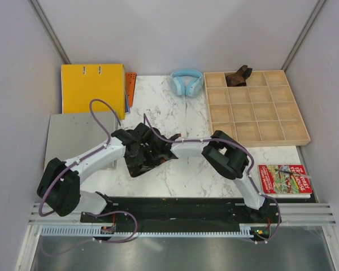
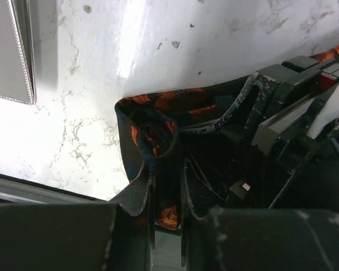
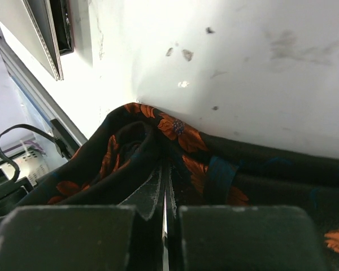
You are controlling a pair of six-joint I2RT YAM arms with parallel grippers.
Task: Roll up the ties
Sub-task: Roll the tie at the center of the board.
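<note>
Pinching the limp, likely slippery tie (image 2: 153, 134) at its coil, left claw (image 2: 167, 182) is nearly closed; right claw (image 3: 164, 189) fully shut

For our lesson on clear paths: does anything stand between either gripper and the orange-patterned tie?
Nothing visible does. The left gripper has its jaws clamped on the patterned tie, and the right gripper, jaws shut, sits against its folded fabric.

Ylw binder (image 1: 93, 87), hdphones (image 1: 186, 82), wood tray (image 1: 274, 131)
</note>
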